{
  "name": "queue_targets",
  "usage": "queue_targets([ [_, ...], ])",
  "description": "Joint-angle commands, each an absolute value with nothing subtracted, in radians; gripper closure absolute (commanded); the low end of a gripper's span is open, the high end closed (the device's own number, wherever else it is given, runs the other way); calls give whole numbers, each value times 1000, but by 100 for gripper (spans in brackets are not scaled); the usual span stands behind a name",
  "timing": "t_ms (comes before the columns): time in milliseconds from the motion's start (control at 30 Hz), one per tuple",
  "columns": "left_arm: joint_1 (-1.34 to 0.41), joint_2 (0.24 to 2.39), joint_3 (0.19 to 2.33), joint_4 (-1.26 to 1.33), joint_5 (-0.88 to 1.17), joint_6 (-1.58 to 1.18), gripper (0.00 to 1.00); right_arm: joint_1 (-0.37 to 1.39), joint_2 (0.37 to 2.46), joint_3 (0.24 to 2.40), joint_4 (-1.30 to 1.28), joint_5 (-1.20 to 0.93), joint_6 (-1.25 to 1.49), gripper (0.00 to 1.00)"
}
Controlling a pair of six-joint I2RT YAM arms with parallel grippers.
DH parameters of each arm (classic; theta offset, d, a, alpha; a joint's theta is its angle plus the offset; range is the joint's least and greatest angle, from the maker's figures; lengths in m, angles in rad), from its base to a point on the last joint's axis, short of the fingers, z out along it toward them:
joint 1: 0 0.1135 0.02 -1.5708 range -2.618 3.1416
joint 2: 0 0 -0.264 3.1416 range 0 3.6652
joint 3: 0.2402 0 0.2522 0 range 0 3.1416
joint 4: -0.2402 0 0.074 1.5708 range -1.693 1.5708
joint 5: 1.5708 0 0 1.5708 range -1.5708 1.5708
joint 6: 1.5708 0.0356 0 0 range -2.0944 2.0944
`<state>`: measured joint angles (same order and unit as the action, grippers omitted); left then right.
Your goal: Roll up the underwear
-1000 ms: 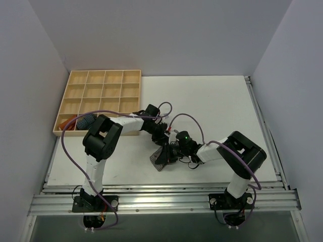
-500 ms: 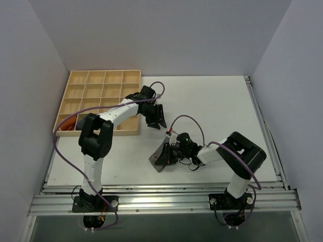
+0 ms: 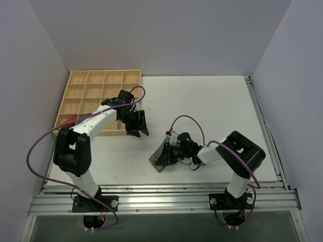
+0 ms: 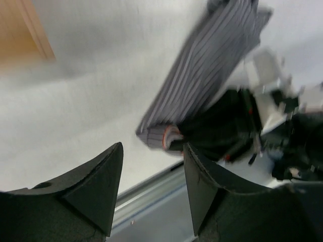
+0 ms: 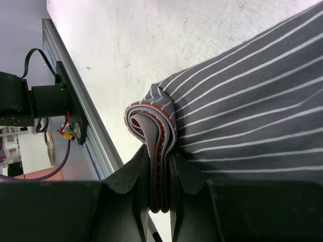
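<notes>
Lying on the worktop [image 3: 217,111], front-centre, the underwear [image 3: 158,159] is seen grey-striped, its folded edge clamped in the right pincer [image 5: 160,166]. The left pincer [image 3: 137,123] is spread apart and empty, well apart from the cloth, just beside the wooden tray's [image 3: 101,83] near right corner.

A flat white desk [image 3: 217,103] seen from above, with a silver metal rail [image 3: 166,200] running along its near edge. Two things lie directly on it. A shallow light-wood tray [image 3: 105,83], divided into a grid of square compartments, sits at the far left. A small piece of dark grey underwear [image 3: 160,157] with thin white stripes lies near the middle, towards the near edge and well apart from the tray. Most of the cloth is spread flat, and one end is rolled into a tight coil showing orange-red trim [image 5: 160,166]. Close up, the desk surface shows faint specks and scuffs.
</notes>
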<state>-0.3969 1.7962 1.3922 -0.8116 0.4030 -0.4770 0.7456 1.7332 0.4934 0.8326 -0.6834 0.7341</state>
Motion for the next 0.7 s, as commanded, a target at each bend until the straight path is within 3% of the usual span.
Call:
queue_targets([
  [0, -420, 1643, 1214, -735, 520, -468, 40, 744, 1798, 472, 709, -686, 709, 100],
  [167, -454, 1571, 1039, -517, 597, -485, 42, 741, 1810, 482, 713, -704, 707, 100],
  [667, -537, 1674, 954, -413, 684, -341, 42, 733, 1827, 486, 733, -733, 707, 100],
])
